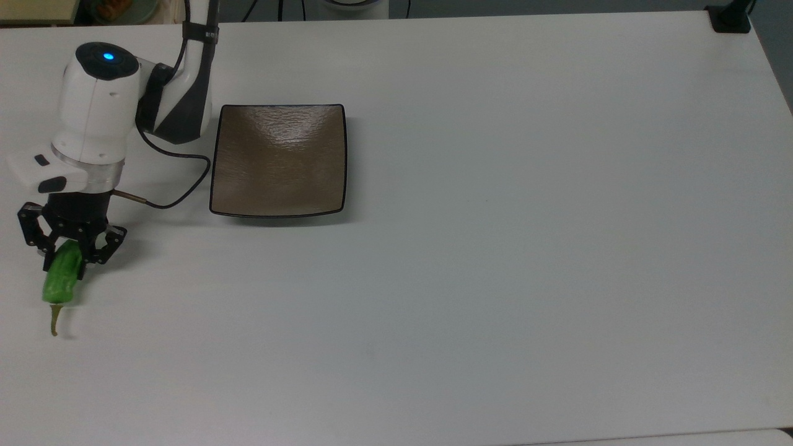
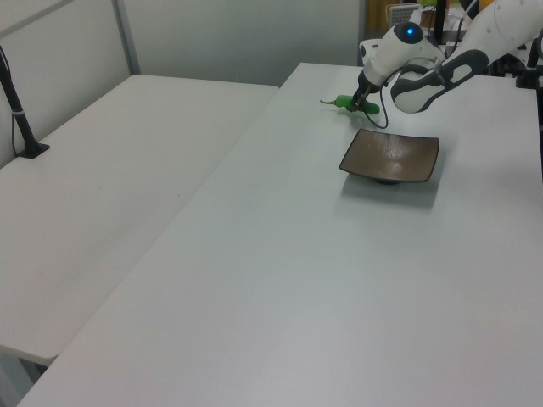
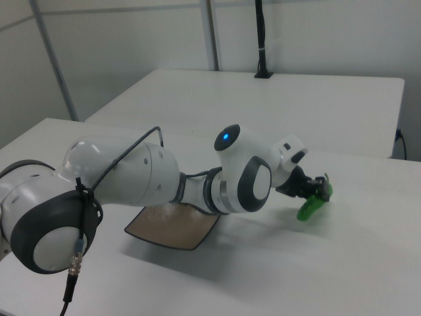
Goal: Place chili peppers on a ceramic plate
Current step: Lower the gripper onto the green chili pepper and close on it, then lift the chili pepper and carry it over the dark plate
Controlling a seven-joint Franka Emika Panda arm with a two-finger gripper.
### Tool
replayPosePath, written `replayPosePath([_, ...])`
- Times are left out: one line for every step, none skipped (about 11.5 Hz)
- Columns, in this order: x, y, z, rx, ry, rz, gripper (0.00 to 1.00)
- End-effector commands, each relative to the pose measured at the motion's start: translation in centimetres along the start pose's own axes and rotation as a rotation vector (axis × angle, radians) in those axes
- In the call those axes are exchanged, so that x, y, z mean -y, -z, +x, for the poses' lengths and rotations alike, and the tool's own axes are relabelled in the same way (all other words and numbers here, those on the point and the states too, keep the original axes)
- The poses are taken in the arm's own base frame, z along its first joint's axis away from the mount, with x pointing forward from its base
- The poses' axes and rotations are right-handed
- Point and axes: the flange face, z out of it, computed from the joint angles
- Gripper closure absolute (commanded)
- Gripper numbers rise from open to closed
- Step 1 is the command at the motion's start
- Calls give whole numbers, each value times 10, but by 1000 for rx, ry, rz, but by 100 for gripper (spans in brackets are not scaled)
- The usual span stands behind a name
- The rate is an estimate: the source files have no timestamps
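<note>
You have the pincer (image 1: 69,248) clenched on the chili pepper (image 1: 60,279) at the top view's far left edge of the white surface (image 1: 495,248). Its fingers grip the pepper's upper end, and the green body and thin stem hang out beyond them toward the top view's bottom. In the right view the pepper (image 3: 309,208) sits at the pincer's (image 3: 318,189) tip, tilted down. The ceramic plate (image 1: 279,160) lies bare, well apart on the top view's right of the pincer.
</note>
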Motion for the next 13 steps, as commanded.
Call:
replayPosePath([-18, 43, 23, -48, -23, -24, 71])
replayPosePath([-22, 54, 27, -56, -29, -26, 71])
replayPosePath([-22, 65, 27, -57, -31, -23, 71])
replayPosePath([-23, 78, 27, -52, -32, -20, 71])
replayPosePath([-24, 88, 25, -30, -32, -21, 71])
replayPosePath([-25, 96, 28, -3, -33, -22, 71])
replayPosePath([-20, 106, 33, 42, -33, -16, 71])
replayPosePath([-19, 119, 38, 107, -43, -10, 71])
replayPosePath([-10, 132, 43, 178, -63, 17, 71])
replayPosePath([0, 144, 47, 241, -68, 41, 72])
replayPosePath([7, 158, 50, 294, -57, 51, 72])
replayPosePath([20, 170, 51, 353, -40, 66, 72])
replayPosePath([38, 183, 52, 419, -29, 95, 72])
